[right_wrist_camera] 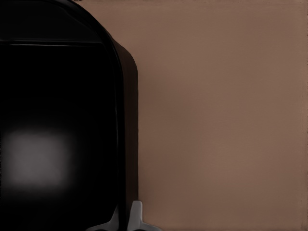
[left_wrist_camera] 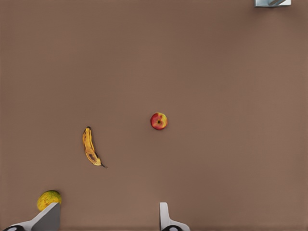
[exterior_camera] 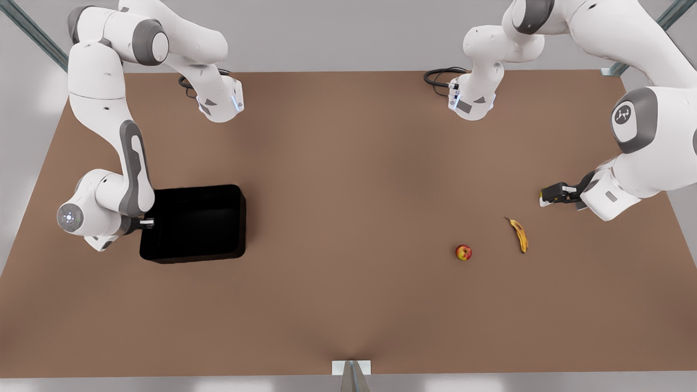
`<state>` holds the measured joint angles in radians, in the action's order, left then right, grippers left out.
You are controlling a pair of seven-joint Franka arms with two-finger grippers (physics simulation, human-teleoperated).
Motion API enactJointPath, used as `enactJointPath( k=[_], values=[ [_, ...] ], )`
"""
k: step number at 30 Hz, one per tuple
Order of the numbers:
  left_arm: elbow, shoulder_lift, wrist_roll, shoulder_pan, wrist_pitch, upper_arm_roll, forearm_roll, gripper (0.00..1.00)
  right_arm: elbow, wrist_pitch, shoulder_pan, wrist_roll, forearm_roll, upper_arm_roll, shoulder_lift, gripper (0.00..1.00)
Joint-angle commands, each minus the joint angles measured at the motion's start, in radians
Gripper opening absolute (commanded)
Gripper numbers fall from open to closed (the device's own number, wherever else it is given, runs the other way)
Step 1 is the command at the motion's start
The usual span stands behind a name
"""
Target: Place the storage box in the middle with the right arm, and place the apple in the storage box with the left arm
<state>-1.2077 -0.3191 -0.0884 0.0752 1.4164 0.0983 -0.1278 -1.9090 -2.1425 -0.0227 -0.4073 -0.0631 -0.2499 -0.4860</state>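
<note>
The black storage box [exterior_camera: 190, 257] sits on the brown table at the front view's left. My right gripper [exterior_camera: 146, 222] is at the box's left rim; in the right wrist view its fingers [right_wrist_camera: 137, 211] pinch the box wall [right_wrist_camera: 129, 120], so the right gripper [right_wrist_camera: 126, 217] is shut on it. The small red and yellow apple [exterior_camera: 463, 252] [left_wrist_camera: 159, 121] lies on the table at the front view's right. My left gripper [exterior_camera: 552, 195] [left_wrist_camera: 107, 219] hovers open, back and to the right of the apple and apart from it.
A brown-spotted banana [exterior_camera: 519, 234] [left_wrist_camera: 90, 147] lies just right of the apple. A yellow-green fruit [left_wrist_camera: 48, 198] sits beside one left finger. A metal bracket [exterior_camera: 351, 370] marks the table's front edge. Bare table lies between the box and the apple.
</note>
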Motion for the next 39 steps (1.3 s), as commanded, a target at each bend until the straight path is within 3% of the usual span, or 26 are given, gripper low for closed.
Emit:
enactJointPath(
  k=[1, 7, 11, 14, 18, 22, 29, 30, 31, 37, 39],
  values=[
    [0.000, 0.002, -0.002, 0.000, -0.001, 0.000, 0.000, 1.00, 0.025, 0.052, 0.001, -0.070, 0.006, 0.000, 0.006, 0.21],
    [0.000, 0.002, -0.002, 0.000, -0.005, 0.000, 0.000, 1.00, 0.110, 0.197, 0.076, -0.064, -0.001, 0.008, 0.061, 0.21],
    [0.000, 0.002, -0.002, 0.000, -0.005, 0.001, 0.000, 1.00, 0.220, 0.246, 0.188, -0.050, -0.127, 0.015, 0.052, 0.21],
    [0.000, 0.002, -0.002, 0.000, -0.005, 0.001, 0.002, 1.00, 0.309, 0.254, 0.309, 0.128, -0.233, 0.015, 0.021, 0.21],
    [0.000, 0.002, -0.002, -0.002, -0.005, 0.003, 0.000, 1.00, 0.482, 0.248, 0.451, 0.418, -0.333, 0.021, -0.101, 0.21],
    [0.000, 0.000, -0.002, -0.002, -0.005, 0.008, 0.000, 1.00, 0.699, 0.233, 0.500, 0.631, -0.343, 0.107, -0.284, 0.21],
    [-0.013, -0.009, 0.001, -0.008, -0.007, 0.011, 0.007, 1.00, 0.717, 0.118, 0.503, 0.627, -0.343, 0.132, -0.375, 0.21],
    [-0.013, -0.003, 0.002, -0.008, -0.028, 0.012, 0.007, 1.00, 0.711, 0.118, 0.501, 0.624, -0.343, 0.132, -0.376, 0.52],
    [-0.013, -0.003, 0.002, -0.008, -0.028, 0.018, 0.007, 1.00, 0.709, 0.116, 0.503, 0.625, -0.343, 0.132, -0.376, 1.00],
    [-0.016, -0.015, 0.145, -0.003, -0.025, 0.015, 0.005, 1.00, 0.708, 0.157, 0.500, 0.622, -0.339, 0.135, -0.333, 1.00],
    [-0.159, -0.014, 0.294, 0.098, 0.149, 0.012, 0.008, 1.00, 0.709, 0.314, 0.483, 0.620, -0.333, 0.127, -0.281, 1.00]
  ],
)
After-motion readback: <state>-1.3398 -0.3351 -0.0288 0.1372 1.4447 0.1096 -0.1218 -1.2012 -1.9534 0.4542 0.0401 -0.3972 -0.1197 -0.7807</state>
